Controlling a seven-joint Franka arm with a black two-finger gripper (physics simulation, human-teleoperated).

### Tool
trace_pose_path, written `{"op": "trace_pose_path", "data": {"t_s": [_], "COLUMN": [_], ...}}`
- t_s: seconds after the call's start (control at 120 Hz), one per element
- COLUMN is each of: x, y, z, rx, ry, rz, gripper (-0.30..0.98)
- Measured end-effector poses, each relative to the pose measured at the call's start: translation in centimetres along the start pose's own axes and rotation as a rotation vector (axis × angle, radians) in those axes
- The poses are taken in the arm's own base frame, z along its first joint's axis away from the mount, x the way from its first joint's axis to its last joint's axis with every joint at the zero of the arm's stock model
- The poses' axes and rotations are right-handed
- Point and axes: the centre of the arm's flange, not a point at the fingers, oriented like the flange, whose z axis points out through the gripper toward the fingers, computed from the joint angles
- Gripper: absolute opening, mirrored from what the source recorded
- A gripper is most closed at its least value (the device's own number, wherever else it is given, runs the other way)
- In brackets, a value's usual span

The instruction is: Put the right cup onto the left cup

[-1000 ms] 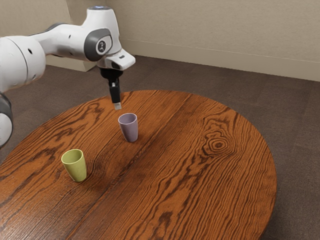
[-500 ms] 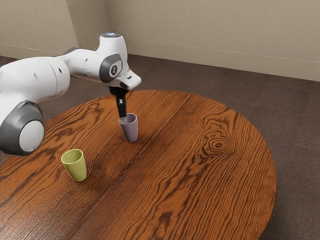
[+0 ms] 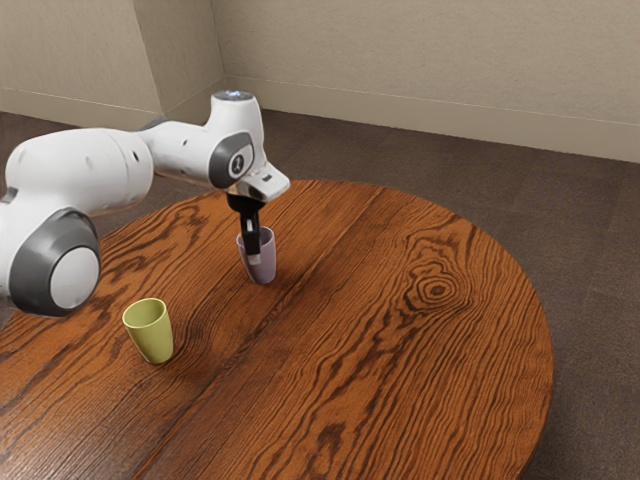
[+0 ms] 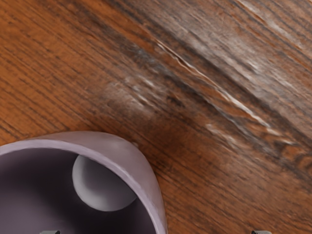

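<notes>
A round wooden table (image 3: 380, 360) has dark, wavy grain (with a ringed knot (image 3: 437, 290) rather like an eye) and stands on a dark brown floor (image 3: 600, 250). Behind, a pale baseboard (image 3: 450, 131) edges the beige wall (image 3: 430, 50).

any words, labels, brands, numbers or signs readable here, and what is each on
No text is readable.
Arm's round joint cap: a mark, too small to read.
Arm's white end housing: a dark mark, too small to read.
Purple cup, green cup: none seen.
</notes>
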Motion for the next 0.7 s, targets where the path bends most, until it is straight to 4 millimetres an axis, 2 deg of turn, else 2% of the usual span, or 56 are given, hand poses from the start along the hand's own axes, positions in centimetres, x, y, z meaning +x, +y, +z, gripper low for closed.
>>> {"op": "trace_pose_path", "data": {"t_s": [0.15,0.275,0.483,0.6,0.7], "x": [0.2,0.3,0.6,0.8,-0.3], "y": [-0.3,-0.4,-0.4,-0.3,0.8], "z": [0.7,1.4,1.5,0.4,-1.2], "rx": [0.011,0.013,0.032,0.068,0.072], "ry": [0.004,0.007,0.011,0.007,0.008], "rz": [-0.001,-0.004,-0.002,0.012,0.002], "gripper": [0.18,0.04,-0.06,-0.07,-0.08]}}
